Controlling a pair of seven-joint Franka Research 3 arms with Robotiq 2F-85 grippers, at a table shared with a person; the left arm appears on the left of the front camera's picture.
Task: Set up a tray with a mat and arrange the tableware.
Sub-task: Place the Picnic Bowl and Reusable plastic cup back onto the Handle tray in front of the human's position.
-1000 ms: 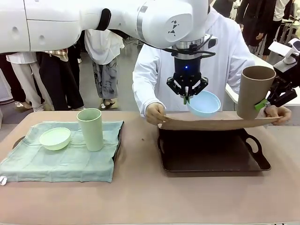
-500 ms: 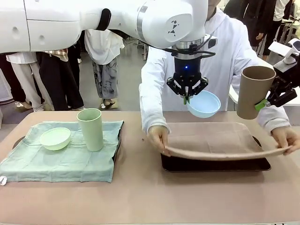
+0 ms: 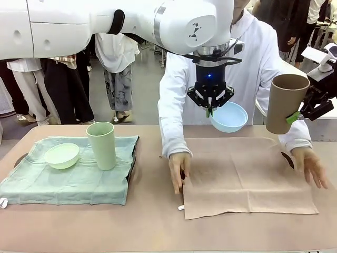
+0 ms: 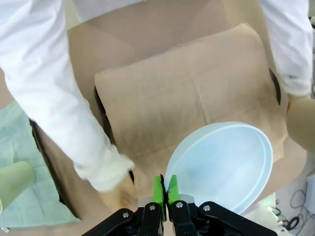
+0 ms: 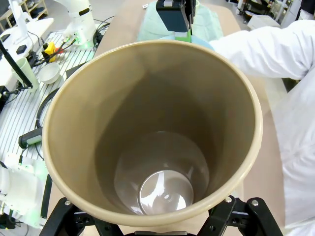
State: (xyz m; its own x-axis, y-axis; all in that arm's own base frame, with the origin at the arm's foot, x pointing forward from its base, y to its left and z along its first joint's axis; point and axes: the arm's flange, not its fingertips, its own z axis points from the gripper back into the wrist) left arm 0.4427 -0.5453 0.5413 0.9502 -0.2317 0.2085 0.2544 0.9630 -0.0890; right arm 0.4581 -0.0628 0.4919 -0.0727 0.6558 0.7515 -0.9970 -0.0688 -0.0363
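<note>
In the front view the left tool (image 3: 210, 110) pinched the light blue bowl (image 3: 229, 117) by its rim above the tan mat (image 3: 247, 176), the left wrist view showed its pads (image 4: 158, 190) clamping that rim, and in the right wrist view the right tool (image 5: 162, 223) clasped the tan-brown cup (image 5: 152, 132) aloft.

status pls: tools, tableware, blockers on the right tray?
Left tool shut on light blue bowl rim, aloft. Right tool holds tan cup, aloft. Person's hands smoothing tan mat: landing zone occupied.
</note>
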